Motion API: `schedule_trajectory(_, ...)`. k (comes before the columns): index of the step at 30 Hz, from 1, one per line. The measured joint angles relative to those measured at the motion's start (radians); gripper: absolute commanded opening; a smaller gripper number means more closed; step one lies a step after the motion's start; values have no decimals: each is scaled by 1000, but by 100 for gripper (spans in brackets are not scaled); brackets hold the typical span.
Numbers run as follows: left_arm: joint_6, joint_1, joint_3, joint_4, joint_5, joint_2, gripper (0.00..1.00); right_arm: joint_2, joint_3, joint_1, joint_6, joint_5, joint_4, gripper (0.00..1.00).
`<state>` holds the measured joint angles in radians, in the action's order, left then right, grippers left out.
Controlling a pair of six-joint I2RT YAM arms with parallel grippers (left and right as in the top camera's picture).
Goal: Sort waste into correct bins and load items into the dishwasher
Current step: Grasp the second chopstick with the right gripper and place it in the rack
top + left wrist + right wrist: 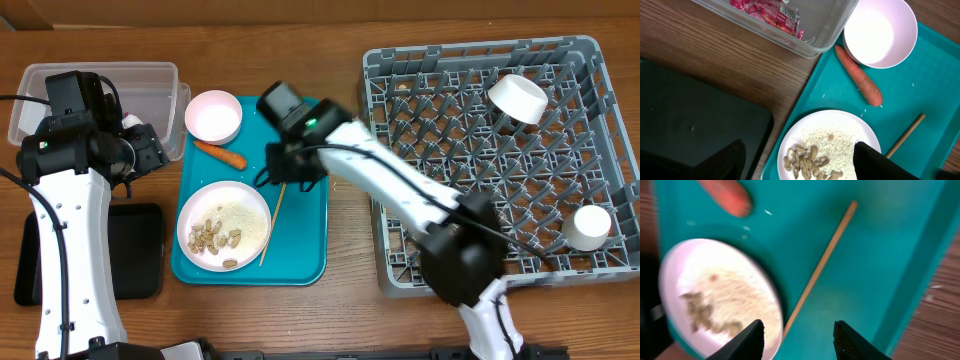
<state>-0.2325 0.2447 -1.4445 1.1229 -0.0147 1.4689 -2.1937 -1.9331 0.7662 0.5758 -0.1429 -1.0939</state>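
Red wrapper [767, 11] in clear tub [830, 35]: we see it from left wrist only. Chopstick [822, 262] lies 12 o'clock of right gripper [798, 325], about half open; left gripper [799, 147] somewhat wider.

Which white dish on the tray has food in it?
The big dish beside the chopstick: it holds rice and peanuts. The small bowl by the carrot is empty.

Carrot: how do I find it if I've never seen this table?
Find the big teal tray left of the grey rack. Near its top left corner, the carrot lies between an empty white bowl and a dish of rice and peanuts. It's the only orange thing there.
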Motion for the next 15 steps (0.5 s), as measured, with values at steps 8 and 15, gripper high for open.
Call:
schedule_trajectory(8,0,0,0,0,0,0,71,-134,9,0,108,21,53,46)
schedule_trajectory(15,0,0,0,0,0,0,71,-162,9,2,126,30,44,23)
